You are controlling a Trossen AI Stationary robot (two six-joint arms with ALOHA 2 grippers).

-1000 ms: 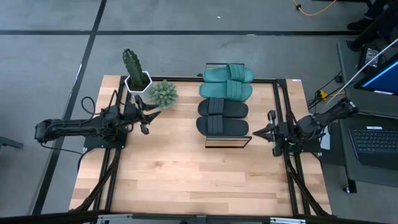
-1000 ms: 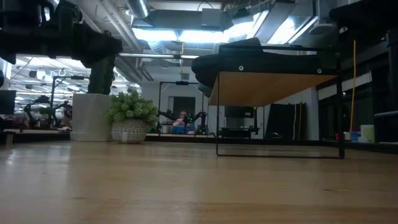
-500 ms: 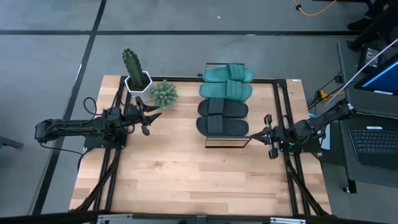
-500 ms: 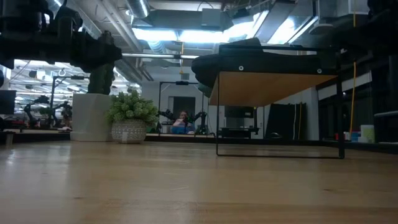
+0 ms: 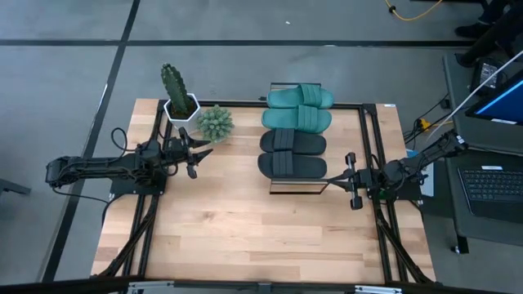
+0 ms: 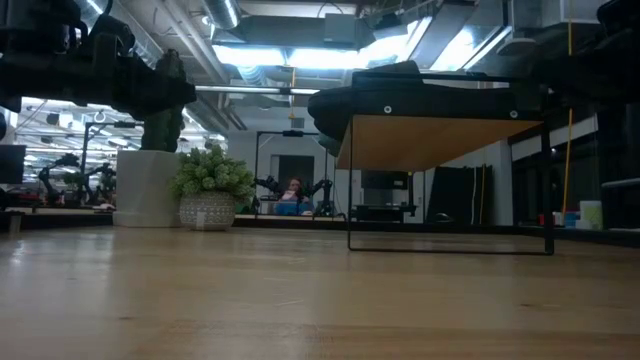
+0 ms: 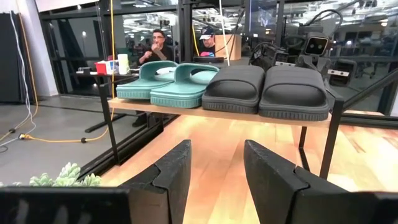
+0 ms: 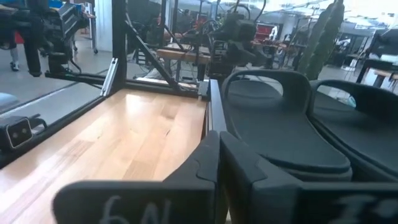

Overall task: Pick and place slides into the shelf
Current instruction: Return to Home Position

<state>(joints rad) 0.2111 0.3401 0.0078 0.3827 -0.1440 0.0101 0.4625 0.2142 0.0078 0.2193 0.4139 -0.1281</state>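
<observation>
The slides (image 5: 292, 141) all lie on the shelf (image 7: 205, 113), side by side on its plank top: the two teal ones (image 5: 298, 108) toward the far end and the two black ones (image 5: 292, 153) toward the near end. None of them has shifted over the last second. What has moved is the right gripper (image 5: 349, 179). It has edged a little closer to the shelf's near corner and sits just beside the outermost black slide, clenched on nothing, fingers pressed together. The left gripper (image 5: 194, 152) has barely stirred; it hangs released and empty over the worktop (image 5: 245, 229) near the potted plants (image 5: 214, 122), well apart from the shelf. With four slides up and nothing held, the placing looks finished. What seems left is for the arms to draw back without nudging the black slide at the edge.
</observation>
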